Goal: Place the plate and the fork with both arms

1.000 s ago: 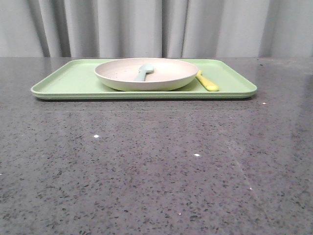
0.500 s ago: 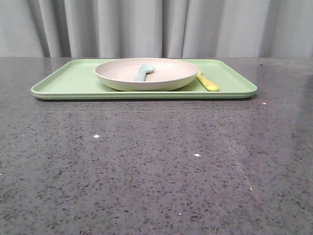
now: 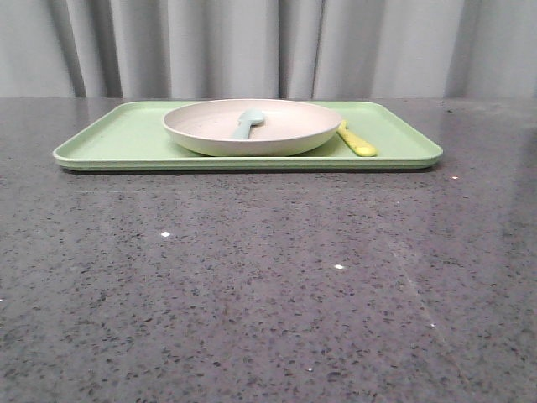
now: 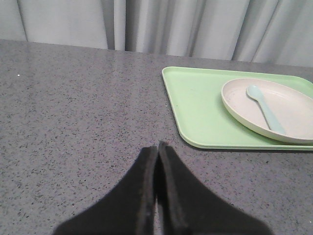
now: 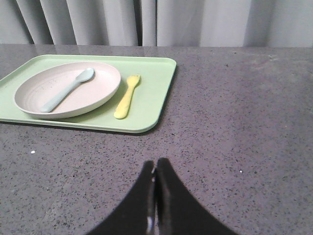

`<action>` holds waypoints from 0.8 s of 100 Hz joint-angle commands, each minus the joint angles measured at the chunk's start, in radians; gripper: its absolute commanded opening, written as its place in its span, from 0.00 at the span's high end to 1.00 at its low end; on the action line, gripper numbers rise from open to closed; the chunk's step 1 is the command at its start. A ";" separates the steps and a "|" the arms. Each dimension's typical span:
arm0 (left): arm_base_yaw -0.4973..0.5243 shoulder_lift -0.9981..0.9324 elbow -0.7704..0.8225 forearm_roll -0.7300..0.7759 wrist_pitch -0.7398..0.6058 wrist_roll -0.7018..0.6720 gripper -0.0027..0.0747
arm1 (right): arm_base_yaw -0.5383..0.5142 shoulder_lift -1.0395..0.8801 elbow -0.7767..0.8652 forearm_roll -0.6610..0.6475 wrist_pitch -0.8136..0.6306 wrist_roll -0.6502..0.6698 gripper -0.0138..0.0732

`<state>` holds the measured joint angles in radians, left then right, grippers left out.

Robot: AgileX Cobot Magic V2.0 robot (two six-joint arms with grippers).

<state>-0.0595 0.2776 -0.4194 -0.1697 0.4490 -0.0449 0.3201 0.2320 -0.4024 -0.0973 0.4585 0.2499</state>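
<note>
- My left gripper (image 4: 157, 147) and right gripper (image 5: 155, 164) hover low over the counter (image 3: 268, 277), jaws pressed together, holding nothing.
- Ahead of my right jaws, the fork (image 5: 126, 96) lies on the green tray (image 5: 154, 93), just beside the plate (image 5: 68, 90).
- The plate carries a spoon (image 5: 68, 89), likely complicating my lift.

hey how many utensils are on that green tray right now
2. A pale blue-green spoon lies inside the plate, and a yellow fork lies on the tray beside the plate, on the robot's right. None seem hidden.
</note>
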 commanded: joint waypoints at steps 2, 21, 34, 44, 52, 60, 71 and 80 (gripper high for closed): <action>0.001 0.011 -0.026 -0.006 -0.081 -0.002 0.99 | -0.007 0.006 -0.025 -0.013 -0.085 -0.006 0.92; 0.001 0.011 -0.026 -0.006 -0.081 -0.002 0.99 | -0.007 0.006 -0.025 -0.013 -0.085 -0.006 0.92; 0.001 0.011 -0.023 -0.006 -0.079 -0.002 0.99 | -0.007 0.006 -0.025 -0.013 -0.085 -0.006 0.92; 0.001 -0.001 -0.005 0.032 -0.108 -0.002 0.99 | -0.007 0.006 -0.025 -0.013 -0.085 -0.006 0.92; 0.001 -0.026 0.030 0.055 -0.157 -0.002 0.99 | -0.007 0.006 -0.025 -0.013 -0.085 -0.006 0.92; 0.001 -0.062 0.085 0.091 -0.227 -0.002 0.99 | -0.007 0.006 -0.025 -0.013 -0.085 -0.006 0.92; 0.001 -0.113 0.155 0.131 -0.302 -0.002 0.99 | -0.007 0.006 -0.025 -0.013 -0.085 -0.006 0.92; 0.001 -0.156 0.214 0.131 -0.347 -0.002 0.99 | -0.007 0.006 -0.025 -0.013 -0.085 -0.006 0.92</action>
<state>-0.0595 0.1476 -0.2246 -0.0475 0.2363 -0.0449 0.3201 0.2320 -0.4024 -0.0973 0.4585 0.2499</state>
